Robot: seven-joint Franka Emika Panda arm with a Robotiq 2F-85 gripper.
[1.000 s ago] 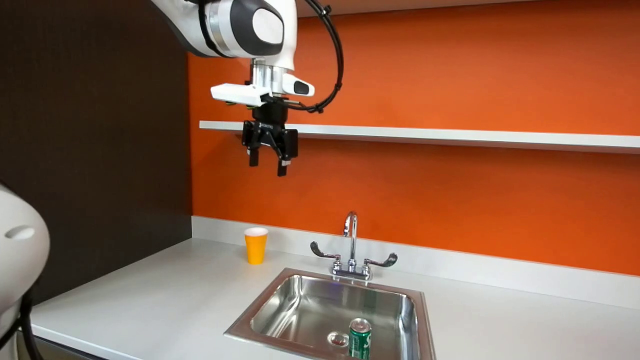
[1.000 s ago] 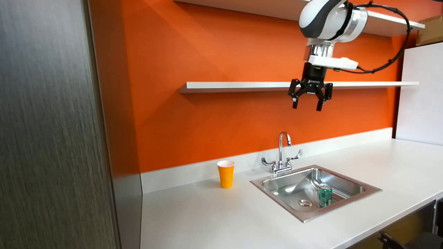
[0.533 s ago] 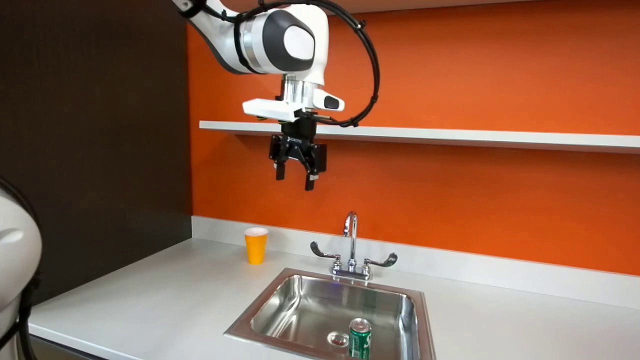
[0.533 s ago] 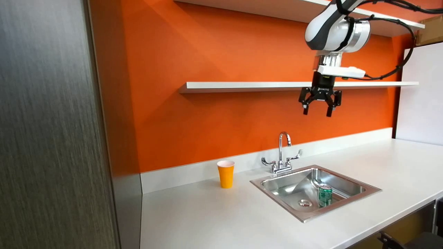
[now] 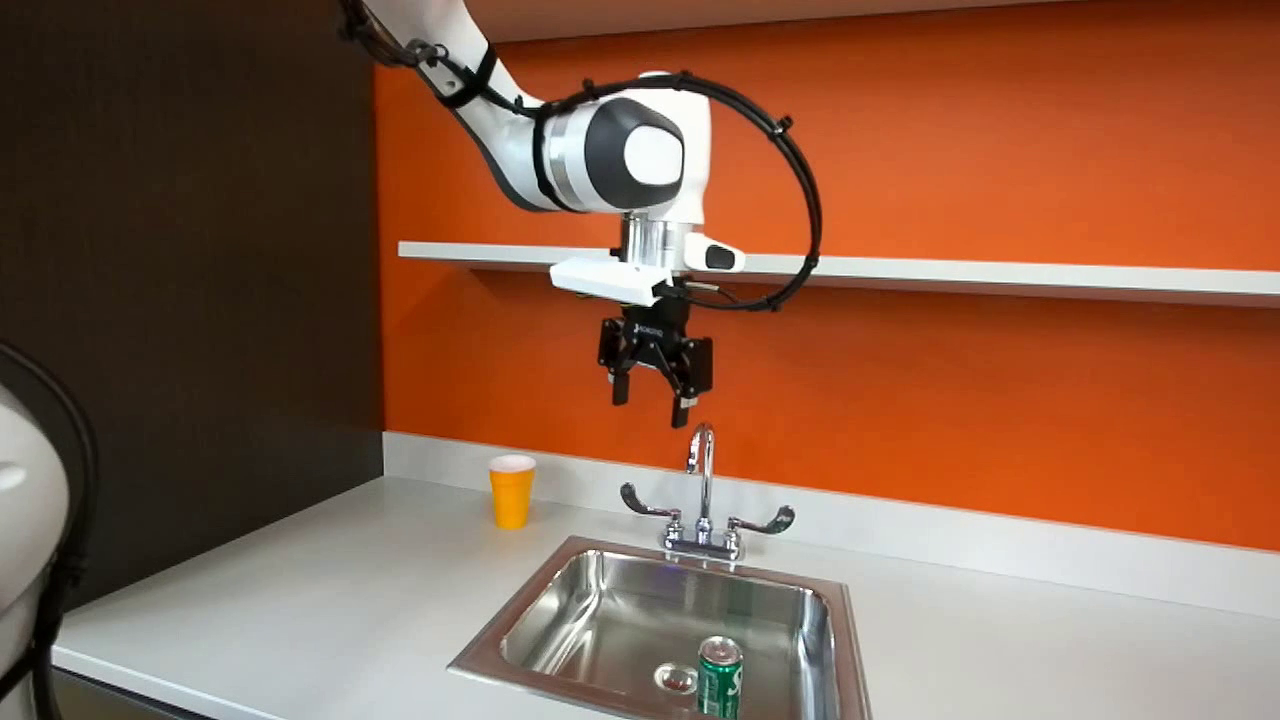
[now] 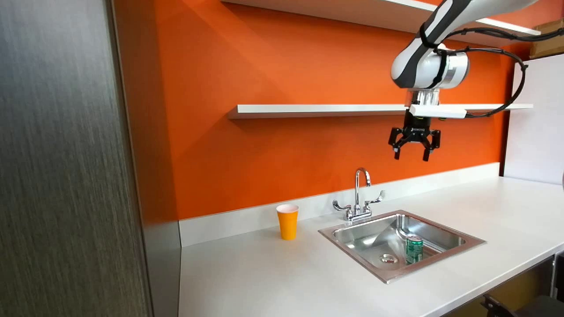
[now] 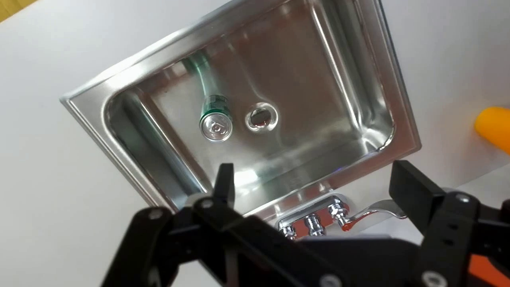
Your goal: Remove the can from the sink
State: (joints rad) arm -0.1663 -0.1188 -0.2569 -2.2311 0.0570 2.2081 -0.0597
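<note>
Hanging well above the sink (image 5: pixel 660 590), the gripper (image 5: pixel 651 403) has its fingers (image 7: pixel 226 179) spread wide apart and holds nothing. The can (image 7: pixel 216 119) stands upright on the floor of the sink, its long axis vertical, just beside the drain (image 7: pixel 261 116), at nine o'clock from it in the wrist view. One relation should decide the coming move: in that view the can lies at about ten o'clock from the midpoint between the fingers, so going straight down would probably miss it. In both exterior views it is well below the gripper, near six o'clock. Only one arm (image 5: pixel 568 160) shows, so no choice between arms arises. The fingers face each other roughly along a three-to-nine o'clock line in the wrist view; as the can is round and upright, I judge that they could close on its sides from above without much turning. The faucet (image 5: pixel 705 520), at five o'clock from the drain in the wrist view, calls for some care, though a shift toward ten o'clock should also draw the fingers away from it.
</note>
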